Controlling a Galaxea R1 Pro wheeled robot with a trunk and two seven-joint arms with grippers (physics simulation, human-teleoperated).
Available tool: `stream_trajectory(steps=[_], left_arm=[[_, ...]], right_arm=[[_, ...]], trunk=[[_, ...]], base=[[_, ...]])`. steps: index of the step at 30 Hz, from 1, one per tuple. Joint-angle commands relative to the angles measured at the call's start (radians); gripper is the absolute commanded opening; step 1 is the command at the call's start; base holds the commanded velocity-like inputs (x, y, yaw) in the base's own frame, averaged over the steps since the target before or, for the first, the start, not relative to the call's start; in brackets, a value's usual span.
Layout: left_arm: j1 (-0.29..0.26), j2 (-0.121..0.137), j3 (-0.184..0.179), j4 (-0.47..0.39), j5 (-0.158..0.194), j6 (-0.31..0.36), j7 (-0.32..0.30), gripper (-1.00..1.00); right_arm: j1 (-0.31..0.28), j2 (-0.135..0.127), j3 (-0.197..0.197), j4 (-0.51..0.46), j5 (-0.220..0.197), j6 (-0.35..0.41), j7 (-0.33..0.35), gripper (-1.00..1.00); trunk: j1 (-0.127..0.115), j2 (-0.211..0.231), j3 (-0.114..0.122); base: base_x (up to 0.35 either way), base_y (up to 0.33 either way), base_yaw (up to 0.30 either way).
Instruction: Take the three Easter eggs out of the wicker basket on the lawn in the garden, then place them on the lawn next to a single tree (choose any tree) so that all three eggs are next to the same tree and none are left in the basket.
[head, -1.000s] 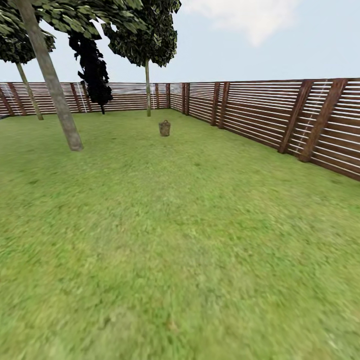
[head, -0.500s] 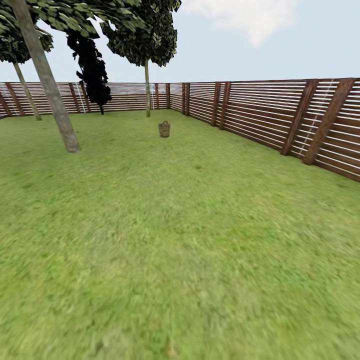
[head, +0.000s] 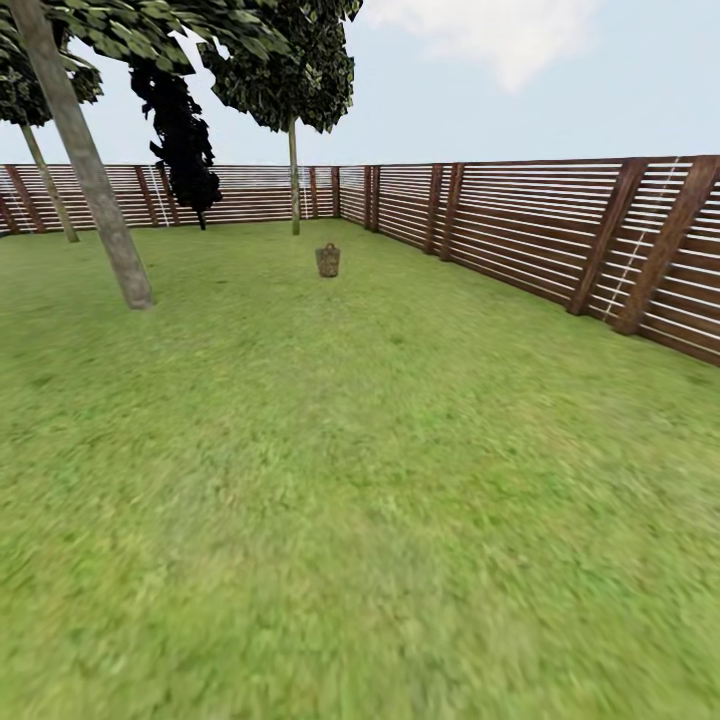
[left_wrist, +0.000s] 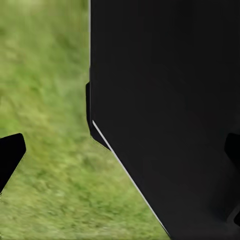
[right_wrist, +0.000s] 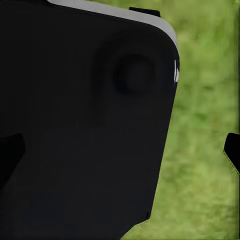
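The small brown wicker basket (head: 328, 260) stands far ahead on the lawn (head: 360, 480), near the back fence corner. It is too distant to show its inside, so the Easter eggs are hidden. A thick pale leaning tree trunk (head: 95, 190) rises at the left, nearer than the basket. A thinner trunk (head: 294, 180) stands just behind the basket. In the left wrist view my left gripper (left_wrist: 120, 155) is open over grass, beside a black part of the robot. In the right wrist view my right gripper (right_wrist: 120, 150) is open too, in front of black robot housing.
A brown slatted fence (head: 560, 240) runs along the right side and across the back. A black-foliaged column tree (head: 182, 130) and another pale trunk (head: 48, 195) stand by the back fence at the left. Open grass lies between me and the basket.
The whole head view has shifted a little: the camera has moved forward, so the basket sits slightly lower and the left trunk has slid leftward.
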Motion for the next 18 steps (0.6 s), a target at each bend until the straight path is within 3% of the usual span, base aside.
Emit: stream_trajectory(steps=[1, 18], left_arm=[[0.001, 0.0, 0.007, -0.002, 0.001, 0.002, -0.001, 1.0], [0.001, -0.001, 0.007, -0.003, 0.001, 0.002, -0.001, 1.0]], right_arm=[[-0.001, 0.0, 0.001, 0.001, 0.009, -0.003, 0.001, 1.0], [-0.001, -0.001, 0.001, 0.001, 0.009, -0.003, 0.001, 1.0]], trunk=[[0.001, 0.0, -0.001], [0.001, 0.0, -0.001]], base=[[0.328, 0.0, 0.0], [0.328, 0.0, 0.0]])
